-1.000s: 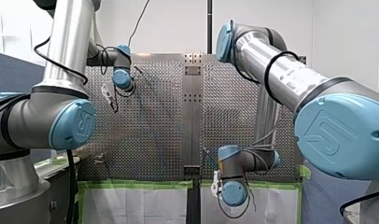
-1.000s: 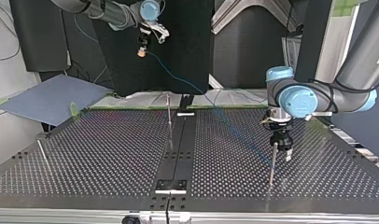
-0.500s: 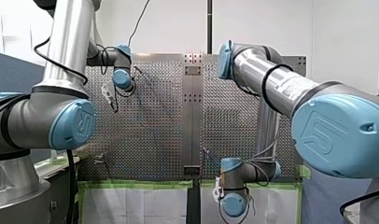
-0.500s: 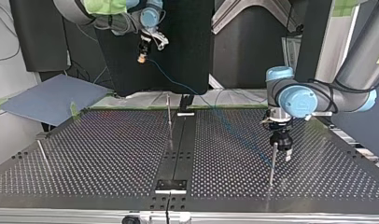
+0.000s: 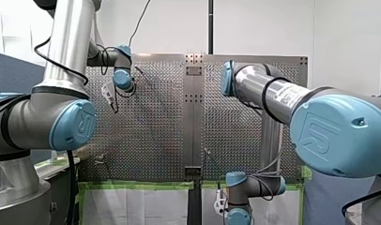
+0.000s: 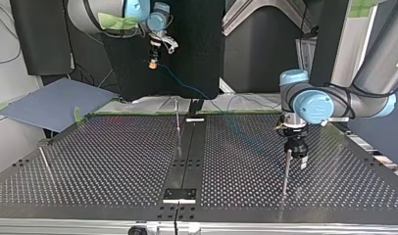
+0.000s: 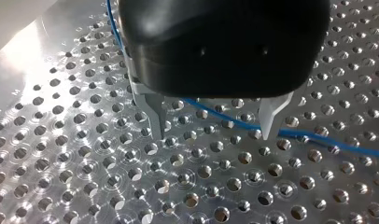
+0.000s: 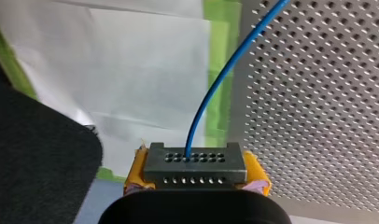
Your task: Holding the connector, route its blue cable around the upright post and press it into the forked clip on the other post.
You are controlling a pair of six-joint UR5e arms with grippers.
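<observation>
We judge the step in hand to be the carry toward the upright post. Our right claw (image 8: 195, 179) has its yellow pads pressed onto the connector (image 8: 195, 163), a dark block with rows of holes. The blue cable (image 8: 225, 79) leaves the connector's face and runs out over the perforated table (image 6: 113, 161).

To do this well, we would:
- keep the pinch firm
- hold only light tension in the cable
- bring the connector low enough that the cable meets the shaft of the middle post (image 6: 178, 125) rather than riding over its tip
- sweep in a wide arc, so the cable bends around the post without kinking at the connector

We cannot make out which post bears the forked clip, so we would check that before pressing down.

In the top view our right arm comes in at the left. Its claw points down and is held high, beyond the table's far edge, and the wrist view shows it over a white sheet (image 8: 145, 70) bordered with green tape (image 8: 220, 28).

Our left claw (image 7: 213, 126) points straight down, close to the table and just behind a thin post (image 6: 286, 171) at the top view's right. Its metal fingers (image 7: 156, 116) are spread. The cable crosses the surface beneath them and is not gripped.
</observation>
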